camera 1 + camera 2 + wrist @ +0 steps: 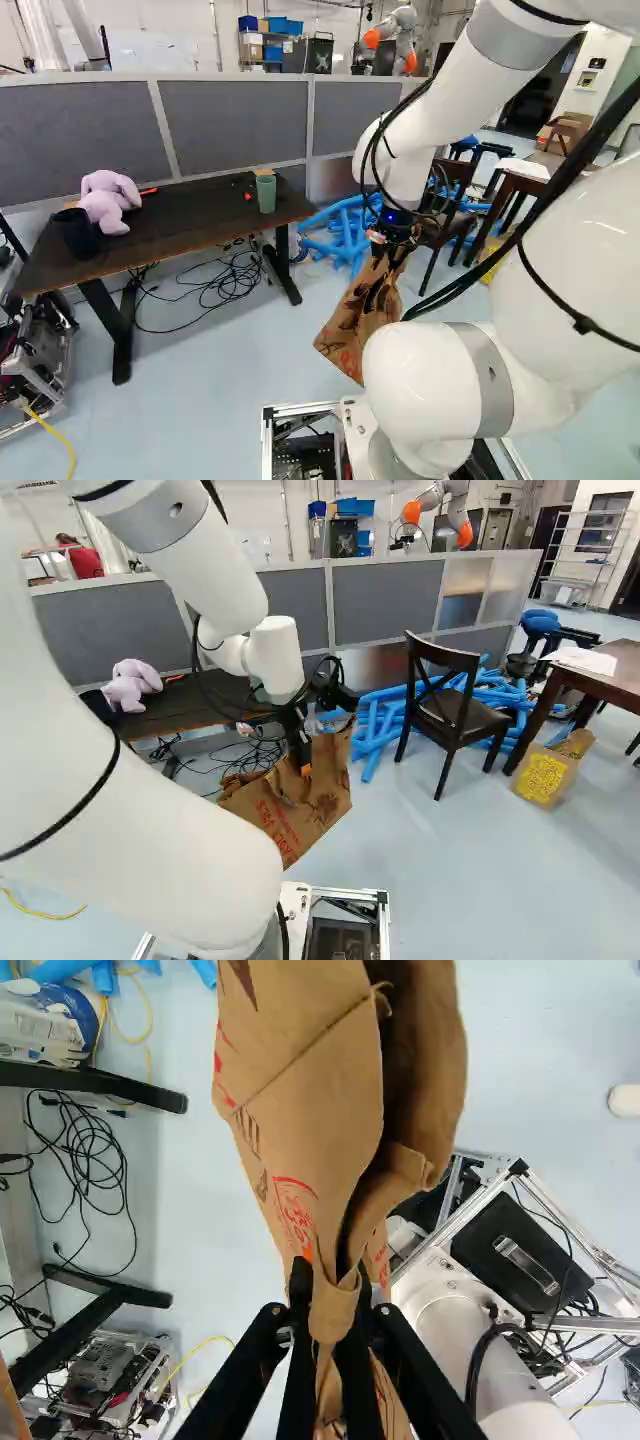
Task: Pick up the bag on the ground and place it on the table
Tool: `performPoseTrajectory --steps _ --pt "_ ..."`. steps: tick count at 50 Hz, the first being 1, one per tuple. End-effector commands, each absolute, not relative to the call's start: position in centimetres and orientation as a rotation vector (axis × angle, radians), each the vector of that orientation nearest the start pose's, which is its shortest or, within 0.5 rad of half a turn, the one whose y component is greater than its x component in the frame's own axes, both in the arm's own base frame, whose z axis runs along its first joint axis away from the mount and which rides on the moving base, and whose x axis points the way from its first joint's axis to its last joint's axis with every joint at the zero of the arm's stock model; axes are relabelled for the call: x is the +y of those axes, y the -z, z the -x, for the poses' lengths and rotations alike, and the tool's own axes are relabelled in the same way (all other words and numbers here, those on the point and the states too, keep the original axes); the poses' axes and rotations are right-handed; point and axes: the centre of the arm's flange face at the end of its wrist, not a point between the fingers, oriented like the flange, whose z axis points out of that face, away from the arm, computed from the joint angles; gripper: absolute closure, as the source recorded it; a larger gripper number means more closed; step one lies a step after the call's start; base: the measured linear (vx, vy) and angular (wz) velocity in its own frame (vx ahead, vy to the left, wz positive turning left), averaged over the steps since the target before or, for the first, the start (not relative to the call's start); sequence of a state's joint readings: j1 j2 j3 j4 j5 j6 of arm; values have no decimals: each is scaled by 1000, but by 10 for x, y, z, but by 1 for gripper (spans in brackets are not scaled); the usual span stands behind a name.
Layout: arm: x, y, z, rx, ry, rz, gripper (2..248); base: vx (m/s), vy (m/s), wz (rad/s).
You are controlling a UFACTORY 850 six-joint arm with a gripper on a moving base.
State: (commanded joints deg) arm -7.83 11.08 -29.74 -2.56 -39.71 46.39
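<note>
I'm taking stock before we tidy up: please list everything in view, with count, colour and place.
bag: 1, brown, hanging from the gripper
long table: 1, dark, left in left base view
plush toy: 1, lilac, on long table
mug: 1, black, beside toy
cup: 1, green, long table's far end
cables: several, black, floor below
tubes: many, blue, floor
chair: at least 1, dark, near tubes
second table: 1, brown, right in right base view
second bag: 1, brown-yellow, floor beside it
divider: 1, grey, behind long table
bins: several, blue, beyond divider
another robot: 1, white-orange, beyond divider
arm: 1, white, on base
gripper: 1, black, shut on bag
</note>
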Motion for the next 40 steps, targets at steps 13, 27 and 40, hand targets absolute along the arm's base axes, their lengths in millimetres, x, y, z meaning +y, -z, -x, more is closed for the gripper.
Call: performPoseTrajectory --steps 13,27,40 --pt "-50 -453 -314 1414 28 2835 225 0 0 0" --pt "-53 -475 -312 1437 9 2831 225 0 0 0" --pt "-57 -496 -311 1458 -11 2827 225 0 0 0"
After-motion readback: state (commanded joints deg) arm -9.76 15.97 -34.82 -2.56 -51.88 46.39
